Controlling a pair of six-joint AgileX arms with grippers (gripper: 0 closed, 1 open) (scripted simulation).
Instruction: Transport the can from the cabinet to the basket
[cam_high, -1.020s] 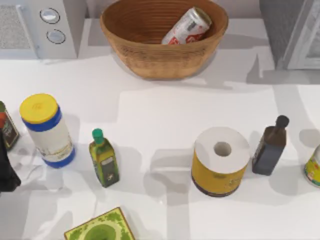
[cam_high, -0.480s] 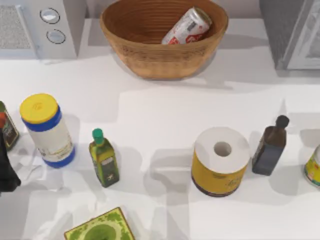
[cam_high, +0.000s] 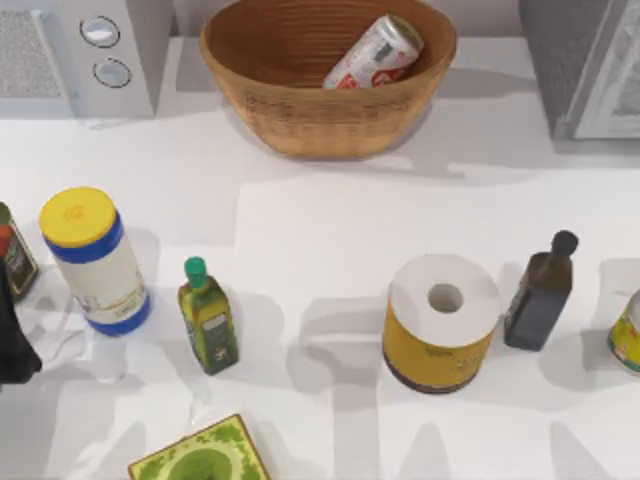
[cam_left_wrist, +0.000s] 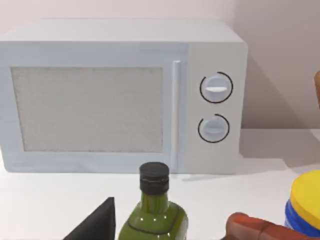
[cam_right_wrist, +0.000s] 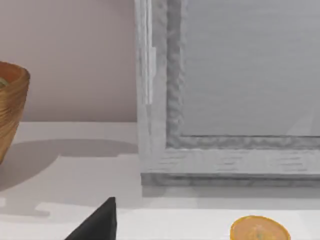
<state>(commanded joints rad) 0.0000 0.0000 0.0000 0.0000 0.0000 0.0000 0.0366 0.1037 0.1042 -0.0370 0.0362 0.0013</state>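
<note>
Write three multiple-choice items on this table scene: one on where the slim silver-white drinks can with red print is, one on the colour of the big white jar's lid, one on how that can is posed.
1. Where is the slim silver-white drinks can with red print?
A. in the round tan woven wicker basket
B. beside the paper roll
C. inside the grey cabinet

2. What colour is the lid of the big white jar with blue bands?
A. red
B. yellow
C. green

3. How is the can posed?
A. upright
B. crushed flat
C. tilted on its side

Key: 1 A, the can lies within the basket's rim; 2 B, the jar's top is yellow; 3 C, it leans slantwise against the ribbed inner wall.
</note>
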